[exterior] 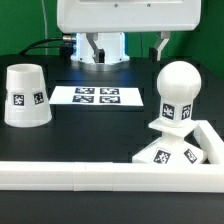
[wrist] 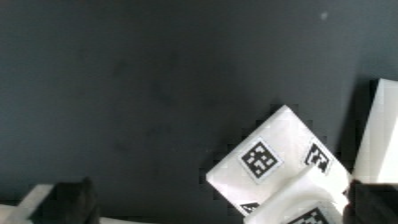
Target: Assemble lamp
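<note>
With the bulb (exterior: 177,95) upright on the base (exterior: 175,150) at lower right, the shade (exterior: 25,96) sits on the surface at far left, well apart from the fingers (exterior: 164,44), which are open.

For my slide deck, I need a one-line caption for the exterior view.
Bulb seated on the base, shade apart beside the marker board, arm raised behind.

White boxy arm housing (exterior: 125,20), black cable (exterior: 40,45), dark claw (wrist: 214,200) fingers (wrist: 68,200)
</note>
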You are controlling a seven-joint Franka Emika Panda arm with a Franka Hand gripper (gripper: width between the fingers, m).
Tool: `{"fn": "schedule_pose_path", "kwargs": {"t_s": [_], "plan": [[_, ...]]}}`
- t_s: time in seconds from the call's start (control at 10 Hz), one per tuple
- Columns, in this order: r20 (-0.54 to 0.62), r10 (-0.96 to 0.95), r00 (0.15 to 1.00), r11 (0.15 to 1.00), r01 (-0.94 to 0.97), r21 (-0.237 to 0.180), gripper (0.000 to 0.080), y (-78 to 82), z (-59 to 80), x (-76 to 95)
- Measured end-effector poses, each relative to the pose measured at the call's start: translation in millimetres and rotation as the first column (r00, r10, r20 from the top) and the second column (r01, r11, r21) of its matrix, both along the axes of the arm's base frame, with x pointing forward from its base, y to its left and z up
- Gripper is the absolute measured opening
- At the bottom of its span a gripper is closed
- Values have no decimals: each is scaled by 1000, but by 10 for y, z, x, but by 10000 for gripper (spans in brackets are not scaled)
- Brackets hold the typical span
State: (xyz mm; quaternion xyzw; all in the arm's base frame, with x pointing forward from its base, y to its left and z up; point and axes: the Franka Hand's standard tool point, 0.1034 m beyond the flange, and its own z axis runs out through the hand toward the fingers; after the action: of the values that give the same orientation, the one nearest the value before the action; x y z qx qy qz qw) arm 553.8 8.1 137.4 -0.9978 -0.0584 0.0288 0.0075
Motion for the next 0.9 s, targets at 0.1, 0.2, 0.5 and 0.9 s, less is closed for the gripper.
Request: {"fn": "schedule_pose_path", "kwargs": {"t_s": [0.1,0.2,0.5,0.9], "plan": [[0,0,1000,1000,0,0,698,2,-1,-1],[0,1,1000,1000,-1,0,698,0,-2,-2],[-11,85,996,996,-84,29,698,-427,57,-273],[-28,86,996,996,-85,30,698,-898,-39,-501]]}}
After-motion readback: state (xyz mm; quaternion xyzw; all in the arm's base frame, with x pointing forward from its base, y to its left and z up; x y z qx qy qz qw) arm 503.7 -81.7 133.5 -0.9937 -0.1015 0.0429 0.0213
